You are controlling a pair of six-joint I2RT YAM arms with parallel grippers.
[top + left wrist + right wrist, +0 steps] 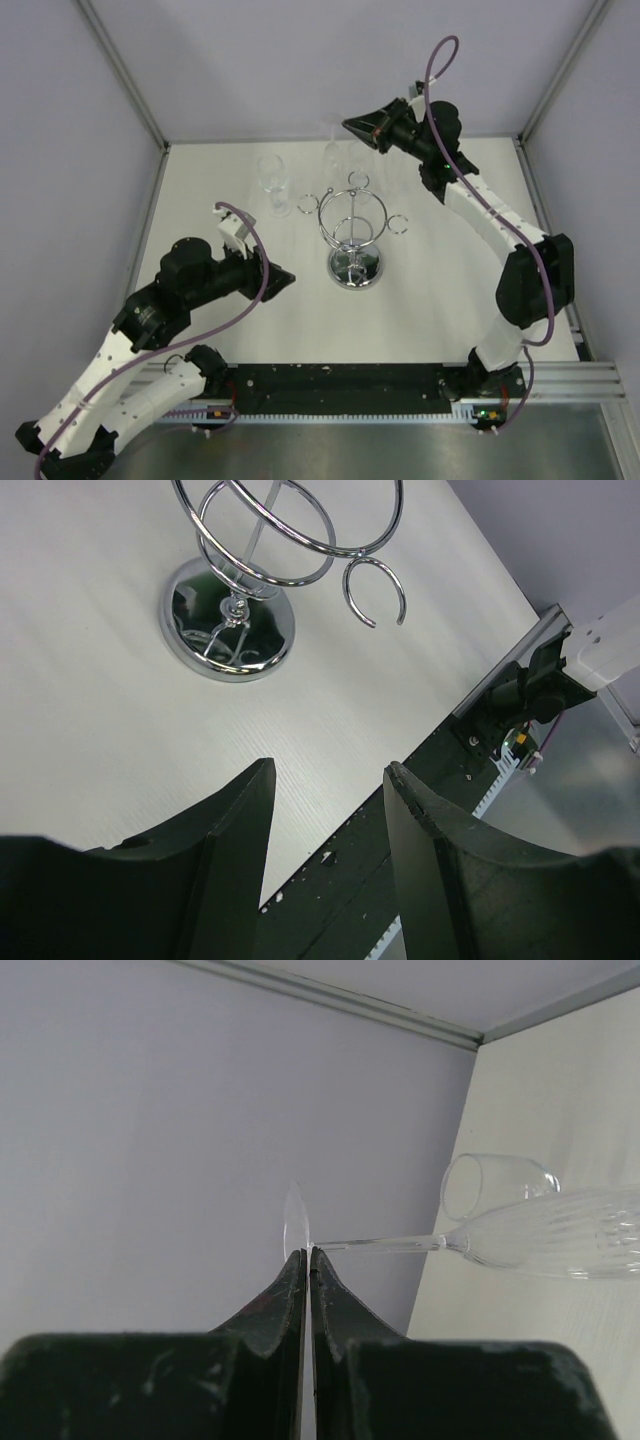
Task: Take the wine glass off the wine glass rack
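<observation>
Twice courting trouble at the far side: pinching the wine glass [540,1235] only by its thin stem beside the foot, with the right gripper [303,1252] clamped tight and the bowl seemingly hanging downward, so risking a slip or swing under the bowl's weight. Also risking a knock against the second glass [498,1178] standing upright near it to the left, or against the back wall [150,1160]. Holding clear of the wine glass rack [355,268] mid-scene, with the left gripper [325,775] idling half open near and left of it, obstructing nothing.

Clear glass [272,187] upright on white table [440,300] (near back wall [330,60]).
</observation>
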